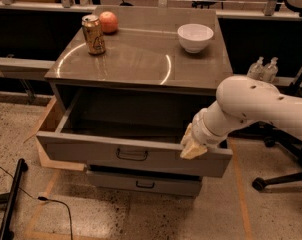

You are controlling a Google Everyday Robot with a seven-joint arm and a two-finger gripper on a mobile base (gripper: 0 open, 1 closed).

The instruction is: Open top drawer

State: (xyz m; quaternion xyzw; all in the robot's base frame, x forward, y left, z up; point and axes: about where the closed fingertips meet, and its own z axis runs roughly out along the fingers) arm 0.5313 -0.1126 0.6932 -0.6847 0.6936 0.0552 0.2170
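Starting at the desk's (pixel 136 59) back left corner, we've got a can (pixel 93 34) and an apple (pixel 108 22) close together, and a white bowl (pixel 195 36) toward the back right. Below the front edge, the top drawer (pixel 91 151) stands well out, inside dark, black handle (pixel 132 155) at the centre of its front panel. Over to the right: the gripper (pixel 192 145) sits at that panel's top rim, near its right end, right of the handle, and whether it's apart or clamped there, I cannot tell
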